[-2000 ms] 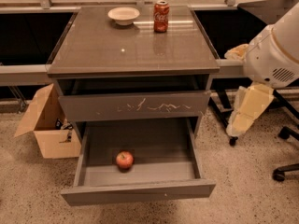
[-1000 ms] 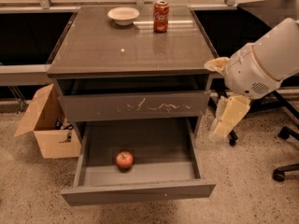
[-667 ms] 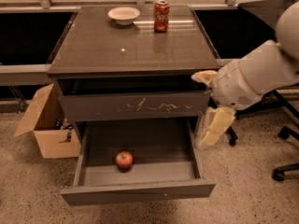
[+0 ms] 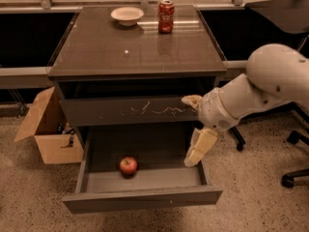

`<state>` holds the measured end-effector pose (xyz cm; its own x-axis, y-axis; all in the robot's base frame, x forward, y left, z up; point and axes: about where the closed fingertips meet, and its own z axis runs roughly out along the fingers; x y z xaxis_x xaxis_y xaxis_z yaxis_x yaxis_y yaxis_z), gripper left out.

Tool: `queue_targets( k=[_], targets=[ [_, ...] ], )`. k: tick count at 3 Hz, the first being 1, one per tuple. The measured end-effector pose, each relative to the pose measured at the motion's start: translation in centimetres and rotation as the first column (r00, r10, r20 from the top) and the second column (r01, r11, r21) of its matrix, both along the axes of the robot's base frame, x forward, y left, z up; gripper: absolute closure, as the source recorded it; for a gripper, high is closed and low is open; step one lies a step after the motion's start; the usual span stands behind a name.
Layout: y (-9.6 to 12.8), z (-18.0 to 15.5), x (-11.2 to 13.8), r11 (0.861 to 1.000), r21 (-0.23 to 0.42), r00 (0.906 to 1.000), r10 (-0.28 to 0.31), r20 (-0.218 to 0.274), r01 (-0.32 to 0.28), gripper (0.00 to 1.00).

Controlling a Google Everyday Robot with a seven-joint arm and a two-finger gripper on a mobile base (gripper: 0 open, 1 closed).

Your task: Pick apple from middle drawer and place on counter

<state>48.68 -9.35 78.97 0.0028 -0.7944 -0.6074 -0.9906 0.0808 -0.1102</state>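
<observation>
Tool — empty, its two pale fingers spread apart; it hangs over the right end of the pulled-out middle drawer, well right of the apple.

Apple — lies loose on the drawer floor, left of centre, touching no wall. Judged light, firm, smooth-skinned and round, so apt to roll or slip if nudged off-centre. Best taken from above, fingers closing across its widest girth.

Counter, beyond and above: glossy, hard and level. A bowl and a red can stand at its far edge.
</observation>
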Motion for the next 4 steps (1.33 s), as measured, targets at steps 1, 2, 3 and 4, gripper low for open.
queue_targets(
  k=[1, 2, 3, 4],
  targets=[
    [1.5, -4.5, 1.3, 0.995, 0.085, 0.9975, -0.052, -0.048, 0.056, 0.0],
    [1.6, -4.7, 1.4, 0.995, 0.086, 0.9974, -0.051, -0.05, 0.056, 0.0],
    [3.1, -8.9, 2.7, 0.994, 0.104, 0.9946, -0.037, -0.097, 0.047, 0.0],
    [4.6, -13.2, 4.1, 0.989, 0.143, 0.9897, -0.027, -0.141, 0.047, 0.0]
  ],
)
